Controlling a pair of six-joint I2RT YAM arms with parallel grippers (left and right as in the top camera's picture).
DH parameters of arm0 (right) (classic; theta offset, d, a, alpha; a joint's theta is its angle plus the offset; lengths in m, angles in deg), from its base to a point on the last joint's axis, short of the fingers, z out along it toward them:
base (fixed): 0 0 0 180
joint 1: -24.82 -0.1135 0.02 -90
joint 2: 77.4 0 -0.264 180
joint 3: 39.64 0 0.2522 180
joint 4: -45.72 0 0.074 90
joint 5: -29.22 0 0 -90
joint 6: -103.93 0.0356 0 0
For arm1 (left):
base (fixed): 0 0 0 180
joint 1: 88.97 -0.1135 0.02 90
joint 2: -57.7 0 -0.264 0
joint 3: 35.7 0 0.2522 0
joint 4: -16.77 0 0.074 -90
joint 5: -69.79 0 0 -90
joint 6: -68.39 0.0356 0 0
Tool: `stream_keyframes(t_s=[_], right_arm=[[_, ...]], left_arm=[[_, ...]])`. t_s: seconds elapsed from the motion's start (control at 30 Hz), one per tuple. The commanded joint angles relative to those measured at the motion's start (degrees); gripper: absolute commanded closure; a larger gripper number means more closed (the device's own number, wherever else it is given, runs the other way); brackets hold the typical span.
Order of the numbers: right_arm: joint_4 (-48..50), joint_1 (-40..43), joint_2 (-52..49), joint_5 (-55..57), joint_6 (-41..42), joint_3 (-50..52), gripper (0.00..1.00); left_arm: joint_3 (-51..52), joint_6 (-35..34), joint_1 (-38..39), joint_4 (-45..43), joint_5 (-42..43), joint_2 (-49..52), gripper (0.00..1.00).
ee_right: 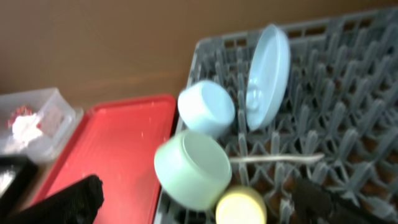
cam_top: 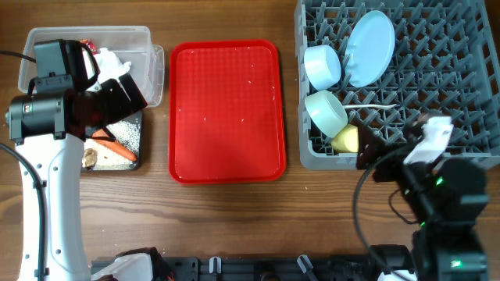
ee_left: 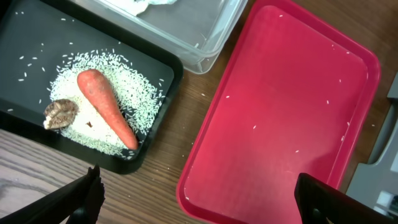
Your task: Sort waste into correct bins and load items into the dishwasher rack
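The clear tub (cam_top: 150, 37) at far left holds the crumpled tissue (cam_top: 109, 61) and red-and-white wrapper (cam_top: 87, 47). The black tray (ee_left: 31, 37) holds rice (ee_left: 130, 87), the carrot (ee_left: 106, 106) and the brown lump (ee_left: 60, 113). The grey rack (cam_top: 461, 78) holds the blue plate (cam_top: 369, 47), blue bowl (cam_top: 322, 65), green bowl (cam_top: 326, 112), yellow cup (cam_top: 345, 140) and white spoon (cam_top: 371, 105). My left gripper (ee_left: 205, 205) is open and empty, above the black tray's right edge. My right gripper (ee_right: 199, 208) is open and empty, at the rack's front-left corner by the cup.
The flat red tray (cam_top: 226, 109) lies between the bins and the rack, with a few stray rice grains on it. Bare wooden table runs along the front. The left arm's white body covers part of the bins in the overhead view.
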Motion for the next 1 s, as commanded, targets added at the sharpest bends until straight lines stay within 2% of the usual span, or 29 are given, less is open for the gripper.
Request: stream_keyframes(t_s=[0.0,0.17,0.33,0.43,0.97], right_arm=[[14.2,-1.2,10.6,0.9,-1.2,15.2,0.00],[27.0,-2.4,22.6,7.7,-1.2,31.7,0.00],[28.9,-2.4,28.9,8.8,-1.0,38.5,0.00],[32.3,-2.4,29.7,7.6,-1.0,40.0,0.00],[32.1,-2.4,29.6,7.6,-1.0,39.9,0.00]], left_arm=[[-0.4,0.1,-0.3,-0.1,-1.0,0.0,0.00],[-0.4,0.1,-0.3,-0.1,-1.0,0.0,0.00],[-0.4,0.1,-0.3,-0.1,-1.0,0.0,0.00],[-0.4,0.1,-0.3,-0.1,-1.0,0.0,0.00],[-0.4,0.1,-0.3,-0.1,-1.0,-0.2,0.00]])
